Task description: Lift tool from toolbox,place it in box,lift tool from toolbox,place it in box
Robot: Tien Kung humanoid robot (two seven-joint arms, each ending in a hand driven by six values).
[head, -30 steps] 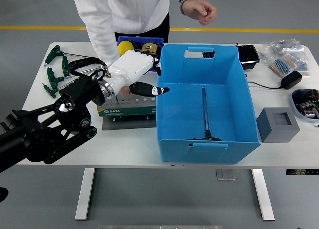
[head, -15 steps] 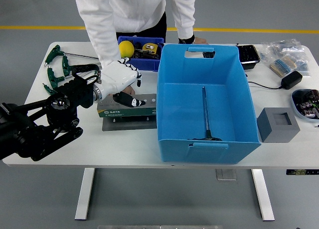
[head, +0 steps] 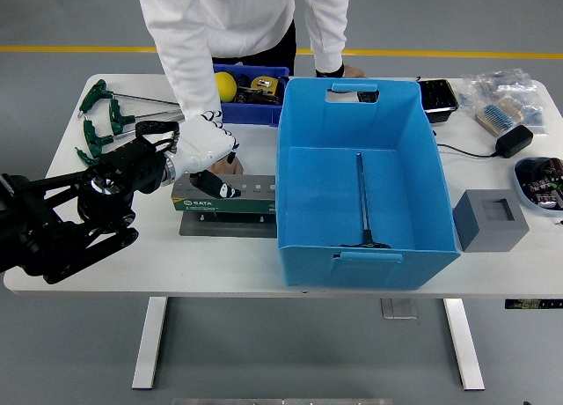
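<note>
One tool (head: 361, 198) lies in the box (head: 303, 211); we see the left hand (head: 208, 150) at the toolbox (head: 242, 194), fingers curled, grip unclear.

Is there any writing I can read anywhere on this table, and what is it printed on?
"SATA": white letters on the front of the green tool holder, beside the robot's left hand, which has its fingers down on it.
A dark strip under the table's right edge carries marks too small to read.
The yellow tape measure in the small blue bin may have print; it is too blurred to read.
</note>
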